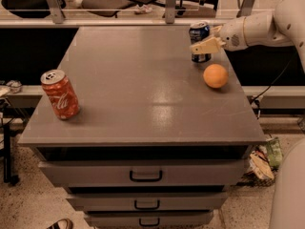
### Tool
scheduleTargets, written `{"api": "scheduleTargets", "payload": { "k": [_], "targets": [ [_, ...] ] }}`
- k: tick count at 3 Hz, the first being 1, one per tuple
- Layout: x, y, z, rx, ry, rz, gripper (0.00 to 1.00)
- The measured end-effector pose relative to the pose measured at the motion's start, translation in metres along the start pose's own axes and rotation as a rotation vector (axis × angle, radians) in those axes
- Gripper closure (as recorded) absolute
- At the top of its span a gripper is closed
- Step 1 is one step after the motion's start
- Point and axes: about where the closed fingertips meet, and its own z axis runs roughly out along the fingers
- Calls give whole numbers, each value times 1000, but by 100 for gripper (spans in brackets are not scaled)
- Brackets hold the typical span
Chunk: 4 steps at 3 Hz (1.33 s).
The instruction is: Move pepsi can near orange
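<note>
The pepsi can (198,33) is dark blue with a silver top and stands upright at the far right of the grey table (138,109). My gripper (201,41) reaches in from the right and is opening at the can, with one beige finger (206,46) across its front. The can's base is at or just above the tabletop; I cannot tell which. The orange (215,75) lies on the table just in front of the can and slightly to its right, a small gap away.
A red Coca-Cola can (60,94) stands tilted near the table's left front edge. The table is a drawer cabinet with handles (145,176) at the front. Chairs and a rail (143,22) stand behind the table. My white arm (267,25) spans the right side.
</note>
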Motion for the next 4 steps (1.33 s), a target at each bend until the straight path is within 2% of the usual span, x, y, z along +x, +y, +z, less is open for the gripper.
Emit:
{"api": "scheduleTargets", "payload": {
  "k": [2,3,4],
  "targets": [
    [23,23,-11,-29,3,42,11],
    [29,30,-9,-40,-1,56,0],
    [31,34,-11,-42,-3,64,0]
  ]
}}
